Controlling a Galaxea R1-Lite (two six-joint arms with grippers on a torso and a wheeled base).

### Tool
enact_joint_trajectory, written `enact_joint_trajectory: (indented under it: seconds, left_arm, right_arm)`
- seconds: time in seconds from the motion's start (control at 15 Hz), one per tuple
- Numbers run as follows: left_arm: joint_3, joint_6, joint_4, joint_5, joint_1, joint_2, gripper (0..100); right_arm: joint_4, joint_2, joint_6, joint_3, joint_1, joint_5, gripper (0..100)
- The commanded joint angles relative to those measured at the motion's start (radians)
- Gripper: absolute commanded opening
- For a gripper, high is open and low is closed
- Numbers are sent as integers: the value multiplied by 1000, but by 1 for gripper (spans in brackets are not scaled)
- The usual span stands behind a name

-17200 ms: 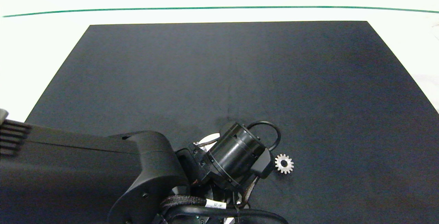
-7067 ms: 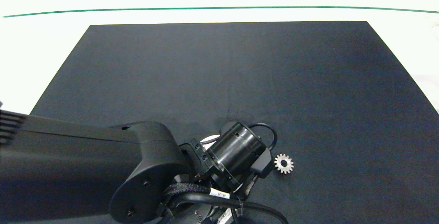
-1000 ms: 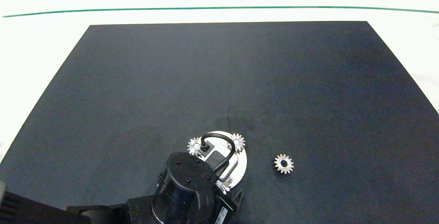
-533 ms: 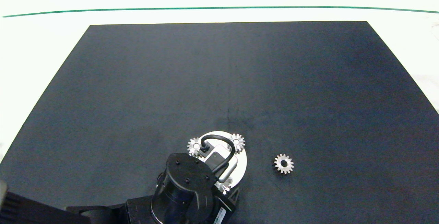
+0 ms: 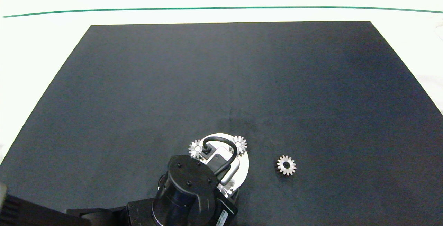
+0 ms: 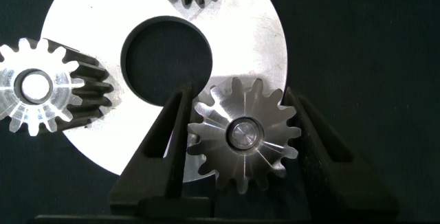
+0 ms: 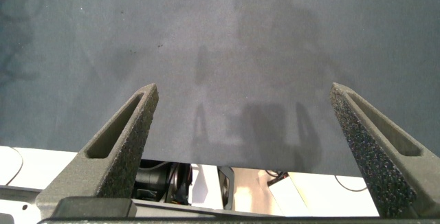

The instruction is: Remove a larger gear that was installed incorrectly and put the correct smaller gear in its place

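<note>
A round silver plate [image 6: 254, 38] with a dark centre hole lies on the black mat and carries three silver gears on pins. My left gripper [image 6: 238, 95] straddles the larger gear [image 6: 244, 133], its two dark fingers [image 6: 168, 138] pressed against the teeth on both sides. In the head view my left wrist [image 5: 188, 188] hangs over the plate [image 5: 244, 165] and hides most of that gear. The smaller gear [image 5: 286, 165], with a dark centre hole, lies flat and loose on the mat to the plate's right. My right gripper [image 7: 244, 97] stands open over bare mat, out of the head view.
Two other mounted gears [image 5: 196, 148] [image 5: 238, 144] sit on the plate's far rim; one of them [image 6: 38, 86] shows beside my left fingers. The black mat [image 5: 221, 80] lies on a white table with a green line [image 5: 221, 8] at the far side.
Over the last second my left wrist has stayed nearly still above the plate. Earlier the left arm lay across the plate, hiding it. The loose gear has not moved.
</note>
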Motion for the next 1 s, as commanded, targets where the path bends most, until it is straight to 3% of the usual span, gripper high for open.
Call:
enact_joint_trajectory:
  seconds: [0.07,0.67,0.8,1.0]
  left_arm:
    - [0,-1,-4,2,0,2,42]
    - [-9,-7,-28,2,-3,-6,24]
    - [-20,-31,-74,2,-6,-1,20]
    - [-20,-33,-82,2,-12,-4,16]
  right_arm:
    - [2,0,1,0,0,0,100]
    - [2,2,1,0,0,0,100]
    - [2,0,1,0,0,0,100]
    - [2,-1,1,0,0,0,100]
